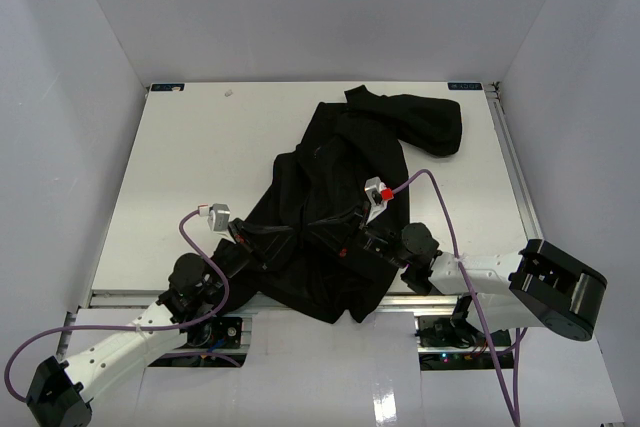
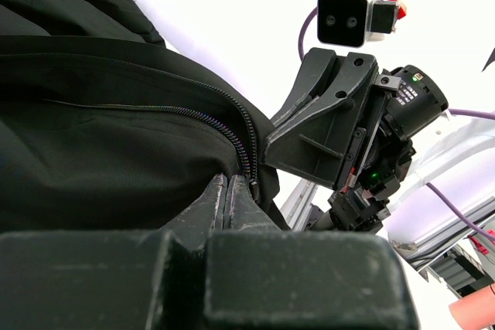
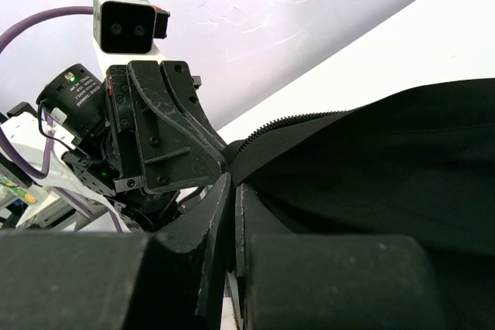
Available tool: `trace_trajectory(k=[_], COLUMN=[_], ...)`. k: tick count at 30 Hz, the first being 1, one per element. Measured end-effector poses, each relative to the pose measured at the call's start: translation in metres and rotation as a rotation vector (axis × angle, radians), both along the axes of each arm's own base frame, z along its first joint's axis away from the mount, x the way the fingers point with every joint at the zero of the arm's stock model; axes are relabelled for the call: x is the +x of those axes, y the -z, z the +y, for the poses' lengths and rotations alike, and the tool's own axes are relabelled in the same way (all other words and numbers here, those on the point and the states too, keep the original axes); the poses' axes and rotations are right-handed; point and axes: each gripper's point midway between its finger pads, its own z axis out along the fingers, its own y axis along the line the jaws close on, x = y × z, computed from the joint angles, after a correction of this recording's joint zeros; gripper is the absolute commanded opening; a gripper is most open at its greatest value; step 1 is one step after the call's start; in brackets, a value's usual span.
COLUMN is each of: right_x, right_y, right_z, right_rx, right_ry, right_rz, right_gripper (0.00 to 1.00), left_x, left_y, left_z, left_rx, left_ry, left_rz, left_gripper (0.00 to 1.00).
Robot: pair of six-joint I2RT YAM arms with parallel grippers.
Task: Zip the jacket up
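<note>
Pinching hem | jacket (image 1: 340, 197) crumpled mid table (image 1: 200, 147), bulk toward 1 o'clock | limp, light, likely slumps: grip tape beside zipper teeth (image 2: 232, 117), not loose cloth | left gripper (image 2: 228, 187) clamped on jacket, 7 o'clock | right gripper (image 3: 232, 187) clamped on it, 5 o'clock

Overhead looks down; close wrist views share jacket (image 2: 116, 137).

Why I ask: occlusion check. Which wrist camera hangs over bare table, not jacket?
The left wrist camera, beside the jacket; the right wrist camera sits above black fabric.
</note>
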Motion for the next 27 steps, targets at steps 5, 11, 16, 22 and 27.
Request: trace_trajectory(k=[5, 11, 16, 22, 27], right_x=[0.000, 0.000, -0.001, -0.002, -0.001], right_y=[0.002, 0.009, 0.017, 0.017, 0.017], right_z=[0.001, 0.003, 0.006, 0.006, 0.006], right_rx=[-0.004, -0.019, -0.036, -0.037, -0.036], right_ry=[-0.002, -0.010, -0.023, -0.025, -0.025], right_rz=[0.004, 0.018, 0.036, 0.041, 0.041], right_gripper=[0.08, 0.08, 0.08, 0.08, 0.08], left_x=[0.000, 0.001, 0.002, 0.003, 0.003], left_y=[0.000, 0.000, 0.000, 0.002, 0.002], left_z=[0.001, 0.002, 0.003, 0.004, 0.004], left_rx=[0.000, -0.001, 0.001, 0.006, 0.009], left_ry=[-0.006, -0.013, -0.020, -0.025, -0.026], left_rz=[-0.002, 0.000, 0.002, 0.004, 0.005], left_gripper=[0.00, 0.00, 0.00, 0.00, 0.00])
